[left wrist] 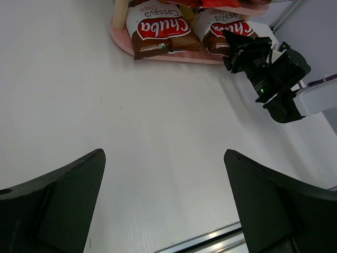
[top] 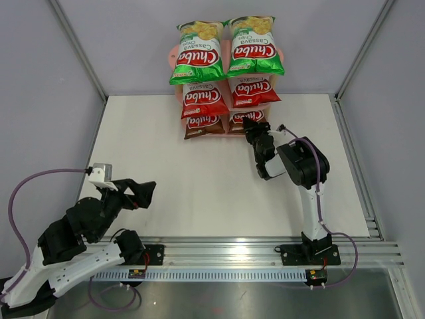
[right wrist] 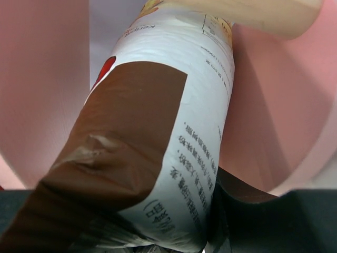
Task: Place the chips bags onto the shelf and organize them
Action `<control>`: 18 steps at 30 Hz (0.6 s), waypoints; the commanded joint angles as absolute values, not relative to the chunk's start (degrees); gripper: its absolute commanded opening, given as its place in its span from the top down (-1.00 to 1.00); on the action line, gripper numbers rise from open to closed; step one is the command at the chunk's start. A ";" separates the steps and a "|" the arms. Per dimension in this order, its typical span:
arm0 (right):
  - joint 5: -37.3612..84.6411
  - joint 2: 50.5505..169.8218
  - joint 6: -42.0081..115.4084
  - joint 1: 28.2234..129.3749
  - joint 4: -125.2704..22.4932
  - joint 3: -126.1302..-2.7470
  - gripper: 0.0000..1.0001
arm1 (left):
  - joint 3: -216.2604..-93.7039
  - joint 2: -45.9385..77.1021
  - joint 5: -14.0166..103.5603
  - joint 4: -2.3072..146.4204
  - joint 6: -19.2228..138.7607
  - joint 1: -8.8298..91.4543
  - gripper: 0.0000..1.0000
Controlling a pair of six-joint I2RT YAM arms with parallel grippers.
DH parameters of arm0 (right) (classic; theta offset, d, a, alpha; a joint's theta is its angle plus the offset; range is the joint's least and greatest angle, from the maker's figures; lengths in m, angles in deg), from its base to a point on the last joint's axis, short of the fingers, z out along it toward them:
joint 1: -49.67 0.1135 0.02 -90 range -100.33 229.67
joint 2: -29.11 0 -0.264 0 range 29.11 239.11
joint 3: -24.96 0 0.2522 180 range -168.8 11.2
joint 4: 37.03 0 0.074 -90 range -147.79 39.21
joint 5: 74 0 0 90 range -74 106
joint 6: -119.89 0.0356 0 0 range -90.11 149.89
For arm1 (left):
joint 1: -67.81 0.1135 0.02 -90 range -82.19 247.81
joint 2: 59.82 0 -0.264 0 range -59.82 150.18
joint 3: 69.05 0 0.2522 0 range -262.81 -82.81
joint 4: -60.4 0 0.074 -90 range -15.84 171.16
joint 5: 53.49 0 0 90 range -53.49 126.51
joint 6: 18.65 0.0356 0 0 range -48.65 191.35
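The pink shelf (top: 174,53) stands at the table's far edge. Two green chips bags (top: 196,52) (top: 254,45) lie on its top board, two red bags (top: 204,100) (top: 254,90) on the middle one. On the bottom board lie a left brown bag (top: 204,124) and a right brown bag (top: 241,118). My right gripper (top: 252,127) is shut on the near end of the right brown bag (right wrist: 158,132), which fills the right wrist view between the pink boards (right wrist: 42,79). My left gripper (top: 147,193) hovers open and empty over the table's near left.
A light wooden post (right wrist: 263,16) of the shelf crosses just above the held bag. In the left wrist view the shelf's pink base (left wrist: 174,57) and the right gripper (left wrist: 234,47) sit far ahead. A metal rail (top: 232,249) runs along the table's near edge.
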State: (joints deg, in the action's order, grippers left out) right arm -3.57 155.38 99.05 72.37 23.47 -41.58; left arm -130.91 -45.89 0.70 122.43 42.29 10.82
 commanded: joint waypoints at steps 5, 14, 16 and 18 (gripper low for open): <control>-10.63 158.22 97.12 75.69 16.55 -46.99 -0.02 | -129.40 -49.36 0.30 121.27 44.63 10.86 -0.98; -10.28 154.80 99.76 76.39 12.66 -42.25 -0.55 | -129.13 -50.77 0.74 121.09 44.54 10.86 -0.98; -10.28 153.91 100.11 76.39 13.53 -40.84 -0.63 | -129.04 -51.12 0.74 121.09 44.54 10.86 -0.98; -9.67 152.60 100.11 76.30 14.16 -39.35 -0.65 | -129.04 -51.30 0.65 121.01 44.54 10.86 -0.98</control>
